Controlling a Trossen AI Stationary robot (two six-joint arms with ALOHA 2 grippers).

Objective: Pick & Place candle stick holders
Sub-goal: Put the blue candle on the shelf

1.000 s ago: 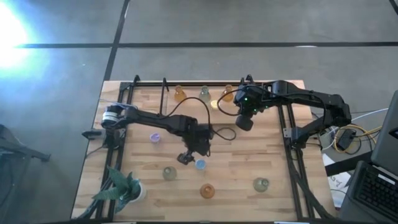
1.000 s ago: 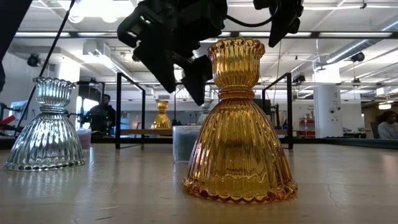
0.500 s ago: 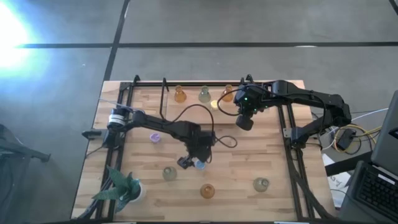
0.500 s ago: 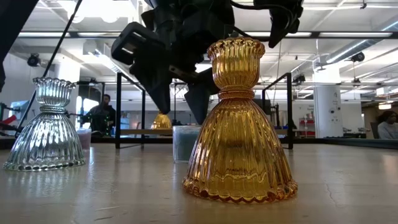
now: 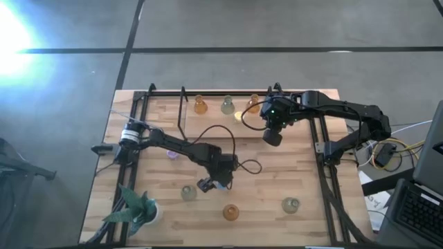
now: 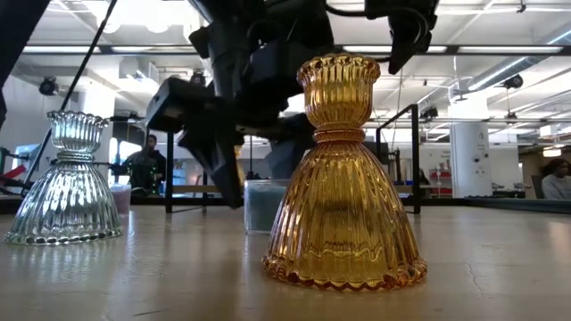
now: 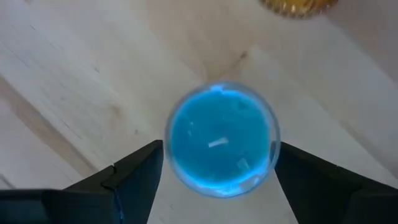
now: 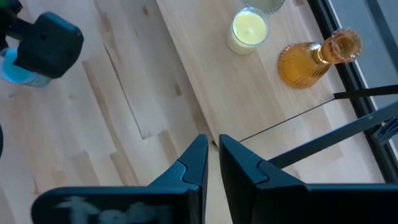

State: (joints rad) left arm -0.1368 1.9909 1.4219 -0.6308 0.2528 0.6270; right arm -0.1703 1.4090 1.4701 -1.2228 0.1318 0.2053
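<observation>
Wooden planks make up the counter [image 5: 291, 173], seen from above with a black frame along its sides. The left gripper [image 5: 216, 182] is down over the blue holder [image 5: 223, 183] near the counter's middle, jaws wide. The right gripper [image 5: 271, 136] hangs toward the far side, jaws nearly closed and holding nothing. Along the far edge stand an amber holder [image 5: 200, 105], a grey-green holder [image 5: 228, 105], a yellow holder [image 5: 239, 115] and another amber one partly behind the right arm. A purple holder [image 5: 172, 153] lies left of centre. Near the front sit a greenish holder [image 5: 188, 193], an amber bell-shaped holder [image 5: 230, 212] and a second greenish holder [image 5: 290, 205]. A potted plant [image 5: 136, 209] fills the front left corner.

Low view: the amber bell-shaped holder [image 6: 343, 178] stands upright in front, a clear ribbed holder [image 6: 68, 183] to its left. Behind it the left gripper [image 6: 245, 169] straddles the blue holder [image 6: 265, 205], one dark finger down either side.

Left wrist view: the blue holder [image 7: 222, 138] sits between the two fingers [image 7: 137, 177], which stand apart from its rim.

Right wrist view: the right arm's fingers [image 8: 193, 165] are almost together above bare wood; the yellow holder [image 8: 249, 29] and an amber holder [image 8: 317, 57] lie beyond.
</observation>
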